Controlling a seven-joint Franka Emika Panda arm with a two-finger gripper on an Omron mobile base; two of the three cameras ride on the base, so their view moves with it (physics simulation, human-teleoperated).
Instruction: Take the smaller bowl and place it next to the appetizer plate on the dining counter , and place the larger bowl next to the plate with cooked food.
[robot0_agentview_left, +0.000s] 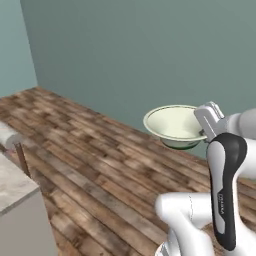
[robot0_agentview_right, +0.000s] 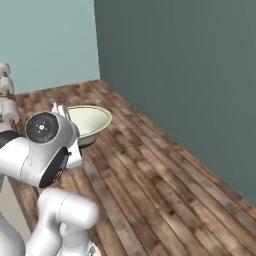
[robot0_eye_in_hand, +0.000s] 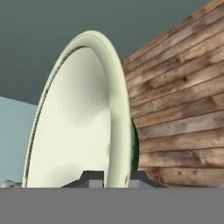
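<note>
The larger bowl (robot0_agentview_left: 176, 125) rides clamped at its rim between the closed claw (robot0_eye_in_hand: 112, 178) tips, carried above the wooden floor (robot0_agentview_left: 95, 160); placing it beside the cooked-food plate remains.

- The larger bowl (robot0_eye_in_hand: 78, 127) stands on edge in this view, its pale cream inside facing left and its rim curving up and away from the fingertips.
- The gripper (robot0_eye_in_hand: 111, 178) straddles the bowl's wall at the bottom: one dark fingertip (robot0_eye_in_hand: 90, 178) sits on the inner side, the other on the outer side, with the rim pinched between them.
- A dark green patch of the bowl's outer underside shows just above the outer fingertip.
- Beyond the outer finger, wooden floor planks (robot0_eye_in_hand: 183, 100) run in brown and grey bands.
- Above the bowl is a dark teal wall (robot0_eye_in_hand: 52, 26); a lighter blue wall (robot0_eye_in_hand: 15, 140) lies on the inner finger's side.
</note>
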